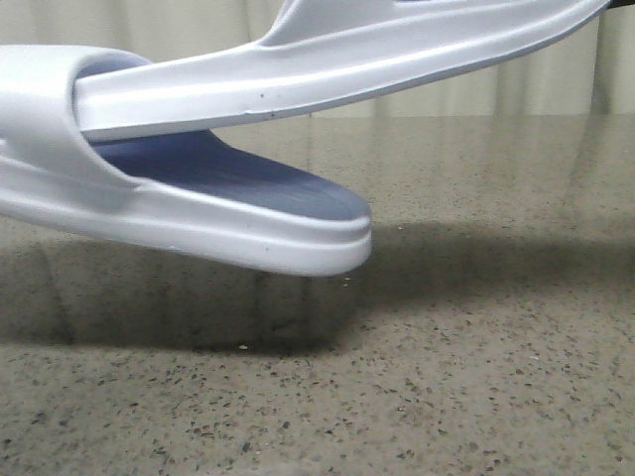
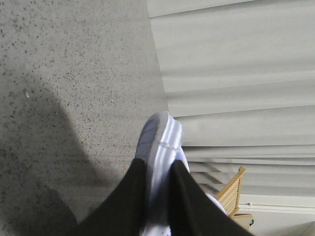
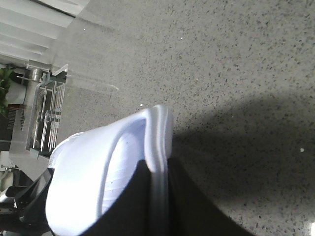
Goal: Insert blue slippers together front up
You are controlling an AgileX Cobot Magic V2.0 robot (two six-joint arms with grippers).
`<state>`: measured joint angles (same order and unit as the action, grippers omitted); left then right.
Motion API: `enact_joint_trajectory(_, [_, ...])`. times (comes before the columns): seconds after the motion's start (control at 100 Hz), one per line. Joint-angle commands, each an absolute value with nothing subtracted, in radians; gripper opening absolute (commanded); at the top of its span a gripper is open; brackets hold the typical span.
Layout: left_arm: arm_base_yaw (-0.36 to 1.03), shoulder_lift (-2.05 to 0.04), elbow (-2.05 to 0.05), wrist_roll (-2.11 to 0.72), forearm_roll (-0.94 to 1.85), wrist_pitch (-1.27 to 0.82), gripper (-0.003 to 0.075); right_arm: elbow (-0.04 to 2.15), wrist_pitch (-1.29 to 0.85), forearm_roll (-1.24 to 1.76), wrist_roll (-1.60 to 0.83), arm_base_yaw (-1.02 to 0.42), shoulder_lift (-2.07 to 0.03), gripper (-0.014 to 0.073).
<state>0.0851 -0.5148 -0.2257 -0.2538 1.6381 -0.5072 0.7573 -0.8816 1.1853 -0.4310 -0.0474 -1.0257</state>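
Two pale blue slippers hang close to the front camera, above the table. The lower slipper point(image 1: 228, 223) comes in from the left, with its bluish footbed up and its wide strap point(image 1: 40, 119) at the left. The upper slipper point(image 1: 347, 69) slants in from the top right, and its end goes under that strap. My left gripper point(image 2: 158, 164) is shut on the sole edge of a slipper point(image 2: 160, 140). My right gripper point(image 3: 158, 164) is shut on the rim of a slipper point(image 3: 98, 177). Neither gripper shows in the front view.
The speckled stone tabletop point(image 1: 446, 377) lies below, with the slippers' shadow on it. Pale curtains point(image 2: 236, 73) hang behind. A wooden chair point(image 2: 231, 191) stands off the table in the left wrist view. A metal rack point(image 3: 47, 115) shows beyond the table edge in the right wrist view.
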Motion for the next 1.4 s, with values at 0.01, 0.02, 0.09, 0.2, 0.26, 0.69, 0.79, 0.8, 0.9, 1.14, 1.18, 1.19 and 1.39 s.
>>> enact_joint_trajectory(0.01, [0.085, -0.515, -0.262, -0.247, 1.724, -0.555, 0.0016, 0.791, -0.988, 1.275, -0.46, -0.052, -1.015, -0.0107])
enact_joint_trajectory(0.02, [0.085, -0.515, -0.262, -0.247, 1.726, -0.554, 0.0016, 0.791, -0.988, 1.278, -0.46, -0.052, -1.015, -0.0107])
enact_joint_trajectory(0.09, [0.085, -0.515, -0.262, -0.247, 1.744, -0.554, 0.0016, 0.791, -0.988, 1.298, -0.462, -0.052, -1.015, -0.0107])
enact_joint_trajectory(0.2, [0.085, -0.515, -0.262, -0.247, 1.771, -0.554, 0.0016, 0.791, -0.982, 1.347, -0.492, -0.052, -1.015, -0.0107])
enact_joint_trajectory(0.26, [0.085, -0.515, -0.262, -0.247, 1.795, -0.554, 0.0016, 0.791, -0.97, 1.377, -0.511, -0.052, -1.015, -0.0107])
enact_joint_trajectory(0.69, [0.085, -0.515, -0.262, -0.23, 1.861, -0.552, 0.0016, 0.791, -0.873, 1.46, -0.565, -0.052, -1.015, -0.0107])
enact_joint_trajectory(0.79, [0.085, -0.515, -0.262, -0.23, 1.861, -0.543, 0.0016, 0.791, -0.873, 1.469, -0.567, -0.053, -1.015, -0.0107])
enact_joint_trajectory(0.8, [0.085, -0.515, -0.262, -0.23, 1.861, -0.543, 0.0016, 0.791, -0.873, 1.469, -0.567, -0.053, -1.015, -0.0107])
enact_joint_trajectory(0.9, [0.085, -0.515, -0.262, -0.226, 1.861, -0.531, 0.0016, 0.791, -0.873, 1.469, -0.567, -0.053, -1.015, -0.0107])
enact_joint_trajectory(1.14, [0.085, -0.515, -0.262, -0.213, 1.861, -0.523, 0.0016, 0.791, -0.867, 1.487, -0.567, -0.053, -1.015, -0.0107])
enact_joint_trajectory(1.18, [0.085, -0.515, -0.262, -0.213, 1.861, -0.523, 0.0016, 0.791, -0.867, 1.488, -0.567, -0.053, -1.015, -0.0107])
enact_joint_trajectory(1.19, [0.085, -0.515, -0.262, -0.213, 1.861, -0.523, 0.0016, 0.791, -0.867, 1.489, -0.567, -0.053, -1.015, -0.0107])
enact_joint_trajectory(1.39, [0.085, -0.515, -0.262, -0.213, 1.861, -0.545, 0.0016, 0.791, -0.875, 1.489, -0.567, -0.053, -1.015, -0.0107])
